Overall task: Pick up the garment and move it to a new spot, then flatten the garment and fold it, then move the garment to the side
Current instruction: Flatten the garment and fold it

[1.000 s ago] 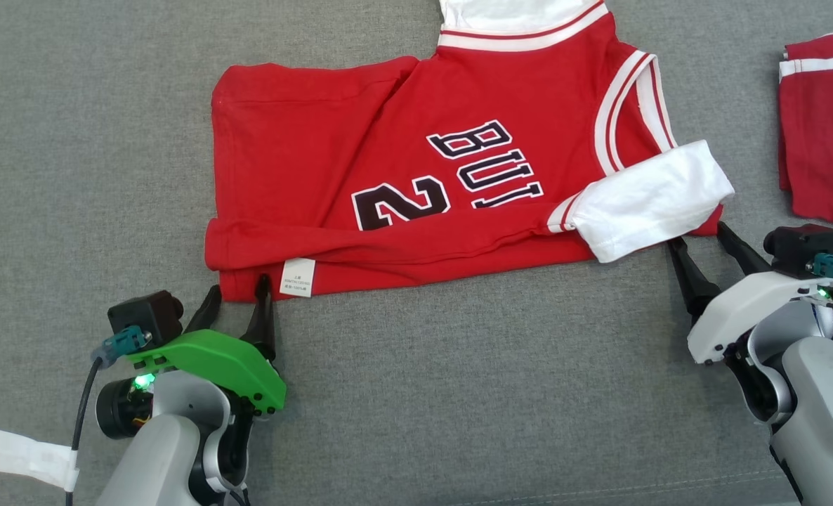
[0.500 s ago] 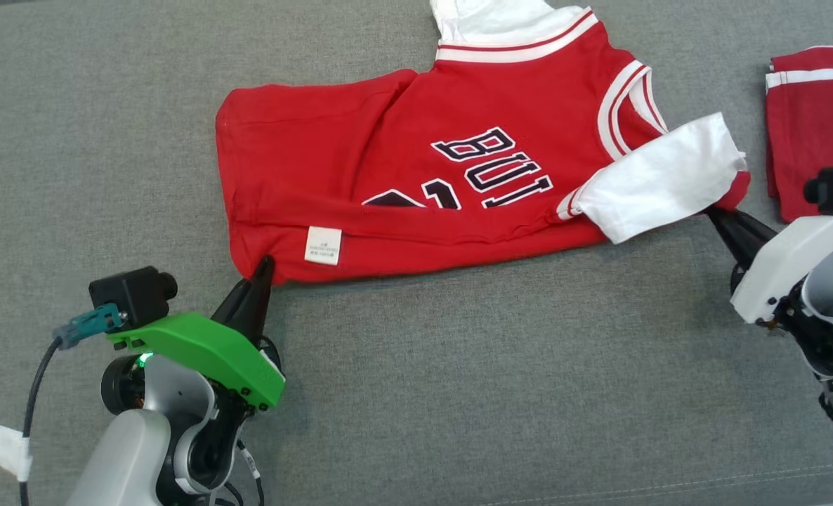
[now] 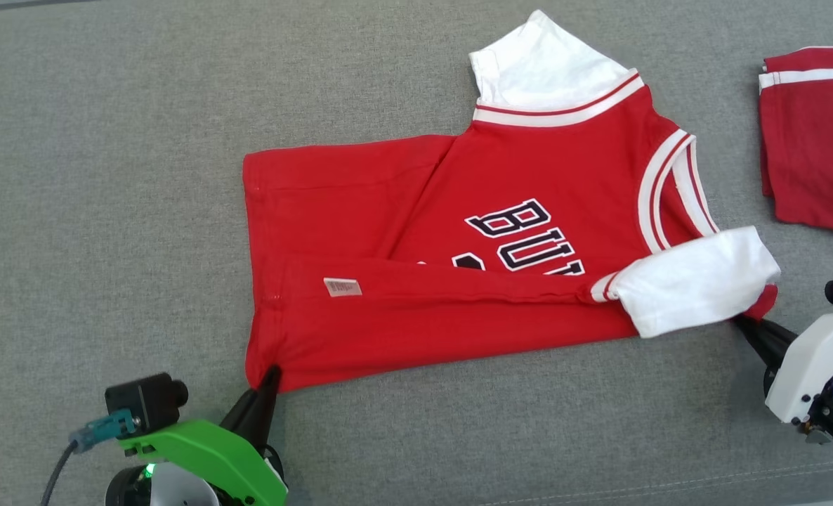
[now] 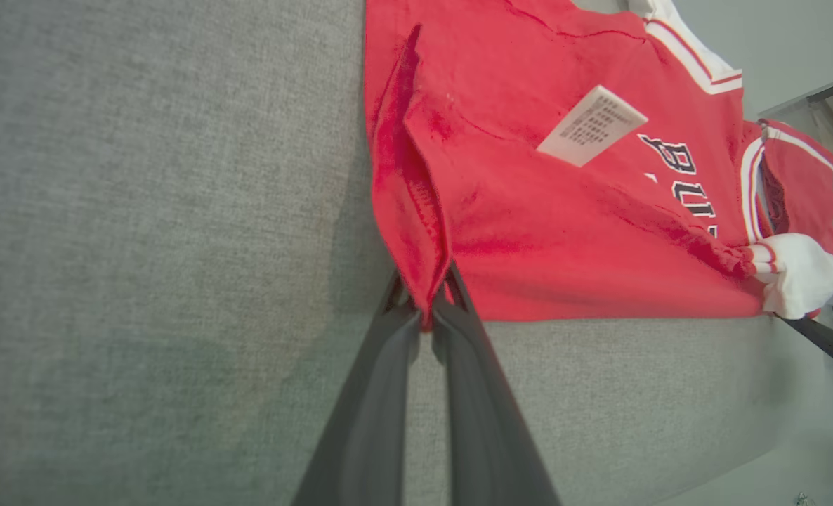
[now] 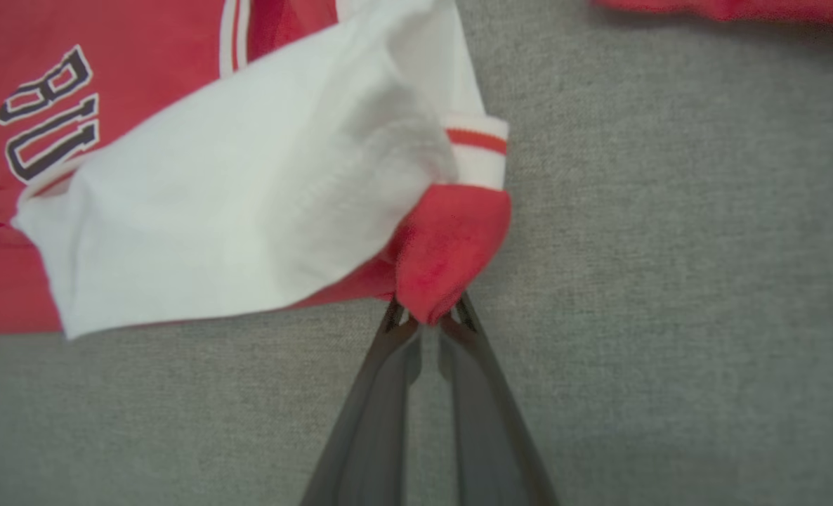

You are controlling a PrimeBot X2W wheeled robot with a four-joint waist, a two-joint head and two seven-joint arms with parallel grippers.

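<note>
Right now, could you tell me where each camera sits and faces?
Head view: from the head, down at the red jersey; left gripper lower left, right gripper lower right.
Left wrist view: along its fingers, shut on the hem corner.
Right wrist view: along its fingers, shut beside the white sleeve.
Shared: head and left wrist show the label.

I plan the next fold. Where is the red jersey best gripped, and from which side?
Grip the jersey at the two corners of its folded near edge, coming low from the robot's side. That edge lies straight and doubled, and the left gripper and right gripper pinch there now.
</note>
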